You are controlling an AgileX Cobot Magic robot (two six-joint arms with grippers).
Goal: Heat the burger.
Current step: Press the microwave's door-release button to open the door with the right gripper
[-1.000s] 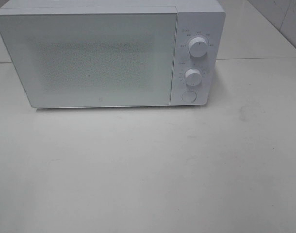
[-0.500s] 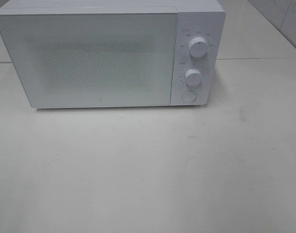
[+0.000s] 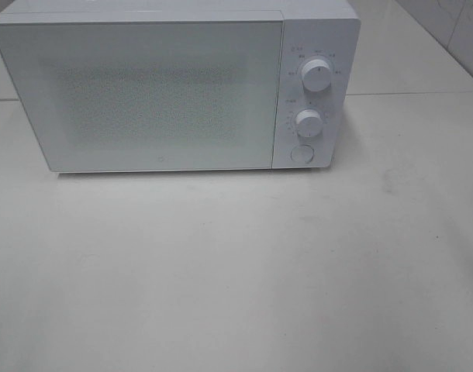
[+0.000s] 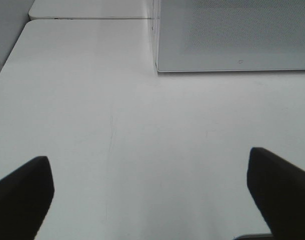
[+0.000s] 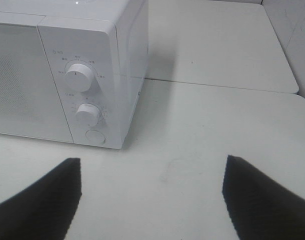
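Presently, a white box-shaped microwave (image 3: 174, 85) with its speckled door (image 3: 143, 93) shut is set on a pale table (image 3: 236, 279). The burger is shown in no view; whether it lies behind that door cannot be told. The left gripper (image 4: 150, 200) and right gripper (image 5: 152, 195) are held spread and empty, facing the microwave, probably readied for its controls.

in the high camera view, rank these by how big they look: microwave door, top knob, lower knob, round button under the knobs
1. microwave door, by far the largest
2. top knob and lower knob, too alike to separate
3. round button, slightly smaller than either knob
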